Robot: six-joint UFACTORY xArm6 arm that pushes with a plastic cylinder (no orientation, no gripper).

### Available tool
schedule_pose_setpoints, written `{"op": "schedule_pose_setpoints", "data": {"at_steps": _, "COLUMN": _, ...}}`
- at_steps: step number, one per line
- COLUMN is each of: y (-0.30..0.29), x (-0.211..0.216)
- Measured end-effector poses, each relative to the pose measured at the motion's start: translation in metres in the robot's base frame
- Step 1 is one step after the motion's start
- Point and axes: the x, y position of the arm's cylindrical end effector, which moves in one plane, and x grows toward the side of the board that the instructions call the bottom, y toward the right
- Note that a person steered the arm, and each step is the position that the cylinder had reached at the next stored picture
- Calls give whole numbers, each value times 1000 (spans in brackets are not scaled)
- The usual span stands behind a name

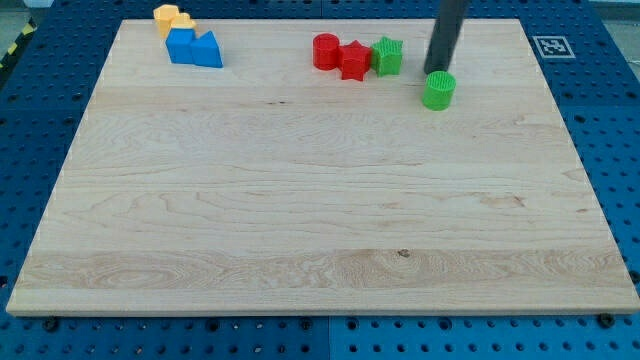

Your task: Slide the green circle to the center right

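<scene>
The green circle (438,90) is a short ribbed cylinder standing near the view's top, right of centre, on the wooden board (320,220). My dark rod comes down from the view's top edge, and my tip (433,72) sits just behind the green circle, at its upper-left rim, touching or almost touching it. A green star (387,56) stands to the left of the rod.
A red star (353,60) and a red cylinder (326,51) stand in a row with the green star. A blue block (194,48) and an orange block (171,19) sit at the top left. A printed marker tag (552,45) is at the board's top right corner.
</scene>
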Motion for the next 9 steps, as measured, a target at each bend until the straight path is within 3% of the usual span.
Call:
{"op": "schedule_pose_setpoints", "data": {"at_steps": 1, "y": -23, "x": 9}}
{"op": "schedule_pose_setpoints", "data": {"at_steps": 9, "y": 55, "x": 86}}
